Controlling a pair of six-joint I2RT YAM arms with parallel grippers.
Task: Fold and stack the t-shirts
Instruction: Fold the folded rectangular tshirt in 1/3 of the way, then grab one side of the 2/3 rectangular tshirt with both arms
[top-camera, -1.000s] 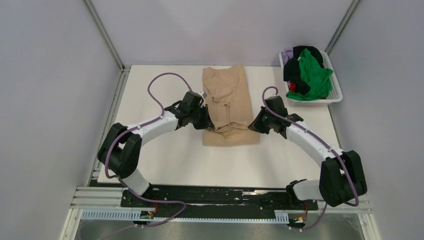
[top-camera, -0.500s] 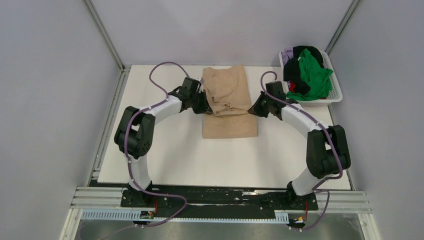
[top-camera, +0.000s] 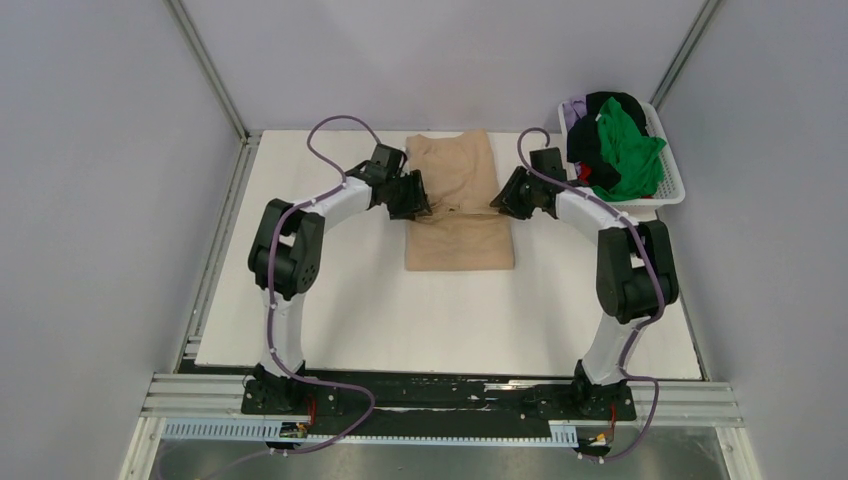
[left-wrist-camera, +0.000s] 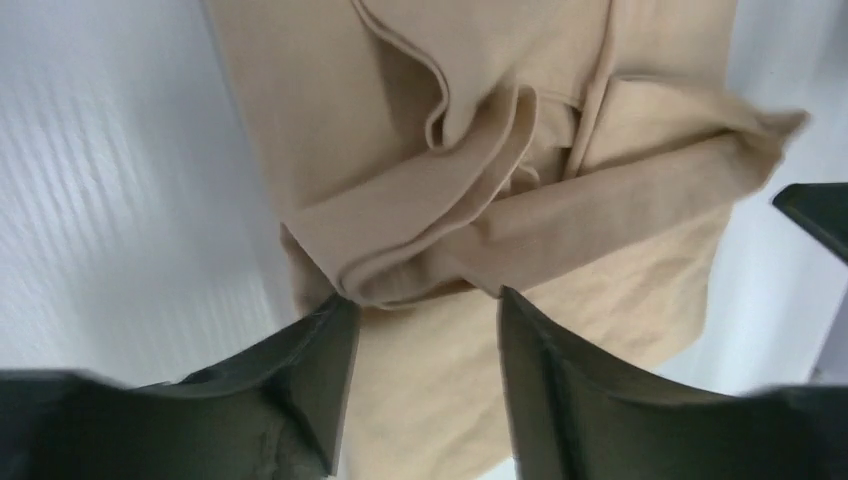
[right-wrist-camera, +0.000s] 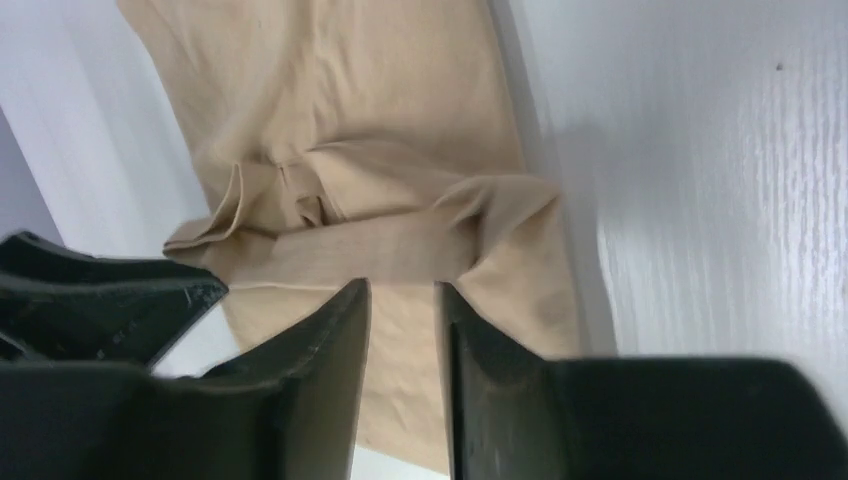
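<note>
You are working a crosswise fold into the tan t-shirt (top-camera: 459, 240), which is lying mid-way along the far half of the bench (top-camera: 350, 300), a bunched ridge across it. Your left pincer (left-wrist-camera: 425, 390) is standing half apart and your right pincer (right-wrist-camera: 403, 380) barely parted, both gripping nothing. Next, likely, you are lifting clear and smoothing that ridge.

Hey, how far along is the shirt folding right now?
Done: the tan-beige cloth t-shirt lies folded narrow. In hand: left gripper and right gripper, both open, flank a rumpled crosswise fold. Left: green, black, red and purple shirts heaped in the white latticed basket.
</note>
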